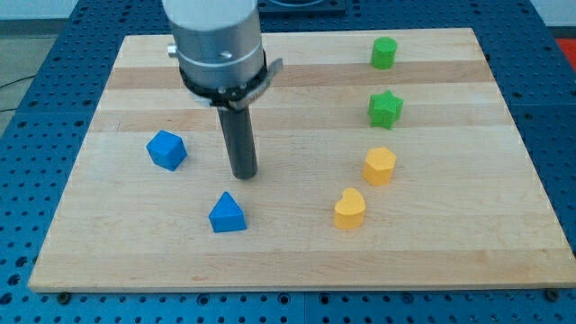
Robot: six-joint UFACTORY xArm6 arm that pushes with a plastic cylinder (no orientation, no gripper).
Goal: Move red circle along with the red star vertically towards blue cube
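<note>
Camera view looks down at a slant on a pale wooden board (pixel 297 261) lying on a blue perforated table (pixel 27 297). The arm (pixel 219 45) comes in from the view's top, a grey cylindrical body ringed by a black collar, and from it the straight dark rod hangs upright. The tip (pixel 244 175) rests on the wood left of the board's middle. There are no jaws to open or close: the arm ends only in this bare rod, and it grasps nothing.

Taking the tip as the centre of a clock face, the blue cube (pixel 167 149) lies at about ten o'clock, near but apart from it. The blue triangular block (pixel 227 213) sits at about seven o'clock, just below the tip and not touching it.

On the view's right, well apart from the tip, four blocks form a loose column. A green block (pixel 384 53) of rounded, many-sided shape stands at about two o'clock, the green star (pixel 385 109) below it. A yellow block (pixel 380 166) lies at three o'clock, and a yellow heart (pixel 349 209) at about four o'clock.

No red circle or red star shows anywhere on the board, so their place cannot be told.
</note>
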